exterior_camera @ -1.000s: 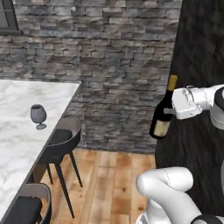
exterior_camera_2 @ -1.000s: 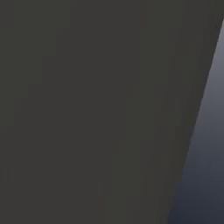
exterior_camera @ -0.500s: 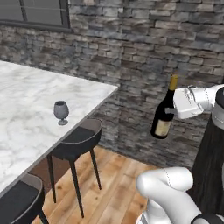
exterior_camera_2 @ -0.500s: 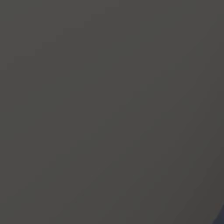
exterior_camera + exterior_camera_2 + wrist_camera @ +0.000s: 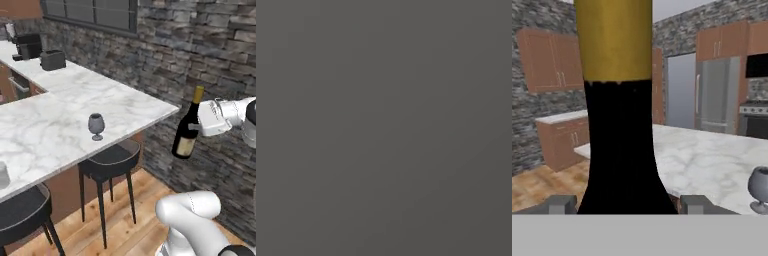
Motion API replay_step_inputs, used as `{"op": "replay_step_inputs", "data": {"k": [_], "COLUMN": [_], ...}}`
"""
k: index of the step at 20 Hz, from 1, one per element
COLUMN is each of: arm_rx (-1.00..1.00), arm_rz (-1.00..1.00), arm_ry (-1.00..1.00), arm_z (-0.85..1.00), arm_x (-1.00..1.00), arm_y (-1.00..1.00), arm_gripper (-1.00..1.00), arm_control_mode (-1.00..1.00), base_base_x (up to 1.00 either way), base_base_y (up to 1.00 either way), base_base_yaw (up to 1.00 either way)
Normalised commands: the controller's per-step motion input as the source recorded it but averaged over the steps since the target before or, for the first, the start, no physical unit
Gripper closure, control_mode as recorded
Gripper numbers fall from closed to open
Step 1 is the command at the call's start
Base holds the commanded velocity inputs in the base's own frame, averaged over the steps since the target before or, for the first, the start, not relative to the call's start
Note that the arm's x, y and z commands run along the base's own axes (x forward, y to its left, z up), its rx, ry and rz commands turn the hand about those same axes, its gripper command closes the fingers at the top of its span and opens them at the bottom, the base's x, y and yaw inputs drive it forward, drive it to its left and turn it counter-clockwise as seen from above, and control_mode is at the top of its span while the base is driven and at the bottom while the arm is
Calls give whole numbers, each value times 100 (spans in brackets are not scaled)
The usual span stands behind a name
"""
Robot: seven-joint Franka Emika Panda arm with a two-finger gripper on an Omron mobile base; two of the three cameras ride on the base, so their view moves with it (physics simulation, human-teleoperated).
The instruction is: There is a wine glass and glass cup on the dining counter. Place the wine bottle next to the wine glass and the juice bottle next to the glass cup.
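My gripper is shut on the wine bottle, a dark bottle with a gold foil top and tan label, held upright in the air to the right of the dining counter. The wine glass stands on the marble near the counter's front edge, well left of the bottle. A pale grey glass cup shows at the left edge of the counter. In the hand view the wine bottle rises between my fingertips, with the wine glass at the far right. The juice bottle is out of view.
Two dark round stools stand under the counter's front edge. A toaster and a coffee machine sit far back on the counter. A stone wall runs behind the bottle. A flat dark surface faces the right base camera.
The whole picture has shifted as the base moved: the counter and wine glass now lie further right and nearer. The bottle stays held in the gripper.
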Motion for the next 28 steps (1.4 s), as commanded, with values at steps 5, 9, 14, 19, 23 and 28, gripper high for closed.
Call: {"op": "replay_step_inputs", "data": {"k": [5, 9, 14, 19, 23, 28], "arm_rx": [0, 0, 0, 0, 0, 0], "arm_rz": [0, 0, 0, 0, 0, 0], "arm_ry": [0, 0, 0, 0, 0, 0], "arm_z": [0, 0, 0, 0, 0, 0], "arm_x": [0, 0, 0, 0, 0, 0], "arm_y": [0, 0, 0, 0, 0, 0], "arm_gripper": [100, 100, 100, 100, 100, 100], "arm_control_mode": [100, 100, 100, 100, 100, 100], "base_base_x": [31, 37, 63, 77, 70, 19], "base_base_y": [-70, -74, -65, -23, -3, 0], "base_base_yaw": [59, 56, 46, 22, 14, 6]}}
